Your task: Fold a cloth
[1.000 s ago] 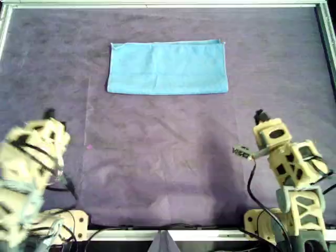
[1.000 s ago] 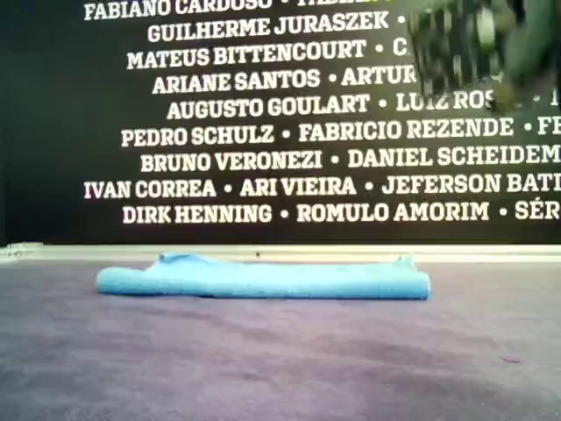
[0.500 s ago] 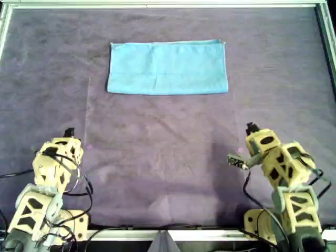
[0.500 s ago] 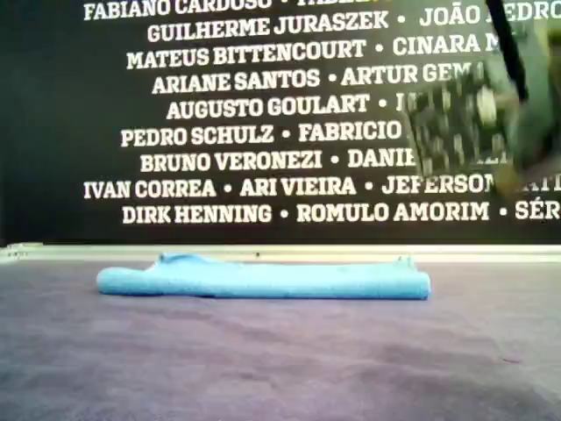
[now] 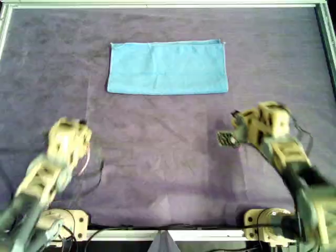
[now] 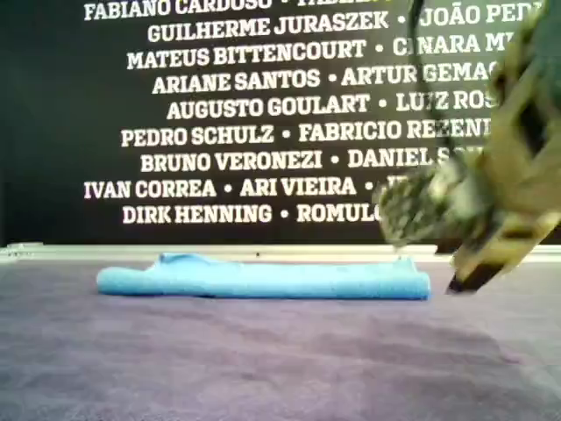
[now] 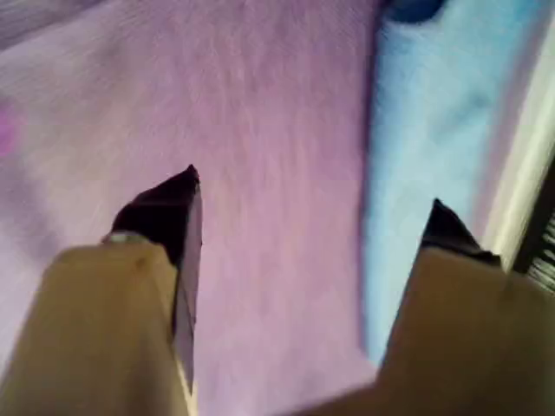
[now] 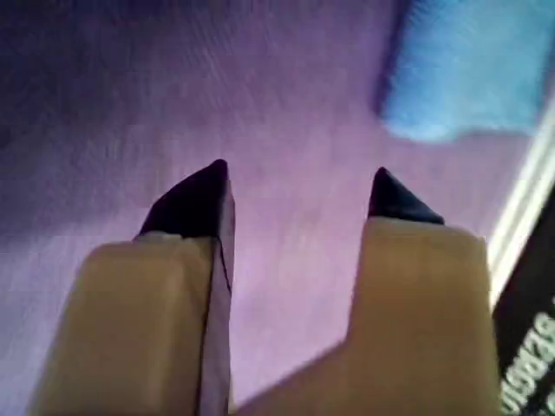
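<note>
Claw state: your left claw (image 7: 308, 217) and right claw (image 8: 299, 186) are both spread and empty, hovering over the purple mat (image 5: 168, 157). Ahead of both lies the cloth (image 5: 167, 67), flat, its long axis crosswise to your reach; your right claw looks nearer it.

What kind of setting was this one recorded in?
Probably a lab or demo booth, not a home: a framed tabletop under a purple felt mat, a dark wall printed with people's names, and only a blue cloth laid out.
</note>
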{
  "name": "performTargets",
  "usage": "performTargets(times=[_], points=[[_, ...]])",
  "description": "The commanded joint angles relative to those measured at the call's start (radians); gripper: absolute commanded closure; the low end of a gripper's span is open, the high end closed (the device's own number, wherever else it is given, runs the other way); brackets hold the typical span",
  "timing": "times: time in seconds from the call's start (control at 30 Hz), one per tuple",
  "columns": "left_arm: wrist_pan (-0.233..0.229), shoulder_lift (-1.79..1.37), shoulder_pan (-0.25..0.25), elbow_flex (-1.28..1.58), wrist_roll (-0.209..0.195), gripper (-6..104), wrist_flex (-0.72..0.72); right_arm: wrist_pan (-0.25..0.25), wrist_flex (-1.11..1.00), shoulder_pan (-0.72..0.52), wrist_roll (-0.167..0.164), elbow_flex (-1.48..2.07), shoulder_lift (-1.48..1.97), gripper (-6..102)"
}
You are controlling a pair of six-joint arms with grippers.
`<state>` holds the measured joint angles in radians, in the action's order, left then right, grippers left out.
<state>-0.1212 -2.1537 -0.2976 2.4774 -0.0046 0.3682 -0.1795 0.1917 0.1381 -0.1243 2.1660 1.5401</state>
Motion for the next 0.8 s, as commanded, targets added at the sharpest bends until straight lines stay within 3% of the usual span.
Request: performTargets(times=[0.0, 0.23, 0.77], points=[[0.006, 0.295, -0.035, -0.255, 0.005, 8, -0.029, -0.005, -0.008, 0.012, 0.006, -0.196, -0.092, 29], [0.006, 0.600, -0.066, -0.571, 0.018, 8, -0.029, -0.002, -0.008, 0.012, -0.009, -0.394, -0.209, 30], [0.003, 0.953, -0.066, -0.977, 0.018, 8, -0.029, 0.008, 0.014, 0.017, 0.006, -0.614, -0.422, 30]])
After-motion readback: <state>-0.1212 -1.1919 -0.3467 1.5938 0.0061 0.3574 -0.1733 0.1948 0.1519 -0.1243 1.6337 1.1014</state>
